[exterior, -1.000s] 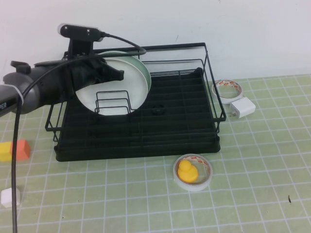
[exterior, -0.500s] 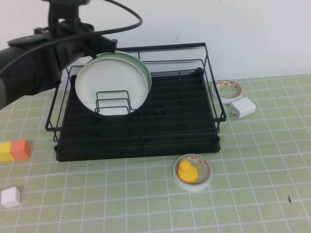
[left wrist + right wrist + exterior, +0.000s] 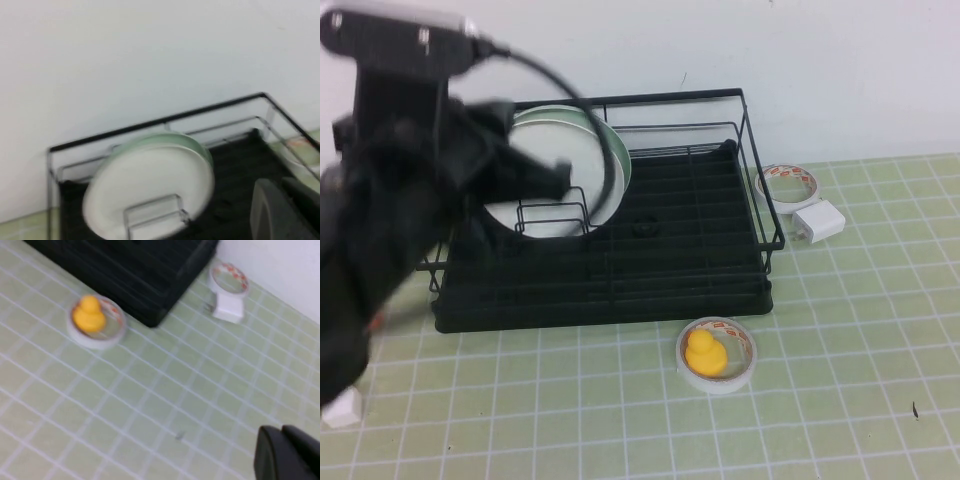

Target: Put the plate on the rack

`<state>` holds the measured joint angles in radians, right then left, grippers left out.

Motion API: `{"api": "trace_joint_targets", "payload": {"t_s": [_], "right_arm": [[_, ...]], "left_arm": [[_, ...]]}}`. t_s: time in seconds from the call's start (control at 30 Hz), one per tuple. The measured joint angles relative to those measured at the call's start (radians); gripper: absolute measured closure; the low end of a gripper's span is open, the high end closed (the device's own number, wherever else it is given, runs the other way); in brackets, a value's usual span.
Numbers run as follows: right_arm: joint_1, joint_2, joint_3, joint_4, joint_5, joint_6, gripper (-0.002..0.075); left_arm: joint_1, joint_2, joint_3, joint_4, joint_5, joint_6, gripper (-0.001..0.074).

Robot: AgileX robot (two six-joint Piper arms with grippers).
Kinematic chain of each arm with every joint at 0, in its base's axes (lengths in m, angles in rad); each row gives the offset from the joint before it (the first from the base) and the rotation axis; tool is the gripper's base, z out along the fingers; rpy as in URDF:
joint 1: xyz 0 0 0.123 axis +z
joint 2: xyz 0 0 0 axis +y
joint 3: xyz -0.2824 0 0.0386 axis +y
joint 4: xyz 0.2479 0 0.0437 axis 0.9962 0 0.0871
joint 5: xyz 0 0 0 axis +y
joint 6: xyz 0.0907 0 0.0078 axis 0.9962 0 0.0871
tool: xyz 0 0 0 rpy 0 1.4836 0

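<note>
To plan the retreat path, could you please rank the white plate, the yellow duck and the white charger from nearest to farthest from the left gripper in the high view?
From the left gripper, over the rack's left end:
1. white plate, upright in the rack, just beside it.
2. yellow duck, in front of the rack.
3. white charger, right of the rack.

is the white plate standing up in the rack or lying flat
Standing upright: the plate stands on edge in the rack against its wire dividers, the left gripper beside it.
</note>
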<state>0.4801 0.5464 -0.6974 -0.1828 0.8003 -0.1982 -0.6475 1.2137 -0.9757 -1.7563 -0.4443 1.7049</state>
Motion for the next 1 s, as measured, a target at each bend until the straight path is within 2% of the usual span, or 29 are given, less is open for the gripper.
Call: {"api": "trace_joint_targets", "payload": {"t_s": [0.17,0.27,0.53,1.0], "right_arm": [[0.000,-0.122,0.188,0.080,-0.063,0.012,0.0725],[0.000,-0.175,0.280,0.119,-0.068,0.012,0.0725],[0.000,-0.201,0.326,0.158,-0.093,0.015,0.0725],[0.000,-0.201,0.326,0.160,-0.097,0.017,0.0725]], "left_arm": [[-0.105,-0.157,0.154,0.000,0.000,-0.008,0.0736],[-0.133,-0.236,0.224,-0.003,-0.004,-0.009,0.0736],[-0.142,-0.371,0.312,-0.008,-0.021,-0.011,0.0736],[-0.142,-0.385,0.315,-0.010,-0.022,-0.016,0.0736]]}}
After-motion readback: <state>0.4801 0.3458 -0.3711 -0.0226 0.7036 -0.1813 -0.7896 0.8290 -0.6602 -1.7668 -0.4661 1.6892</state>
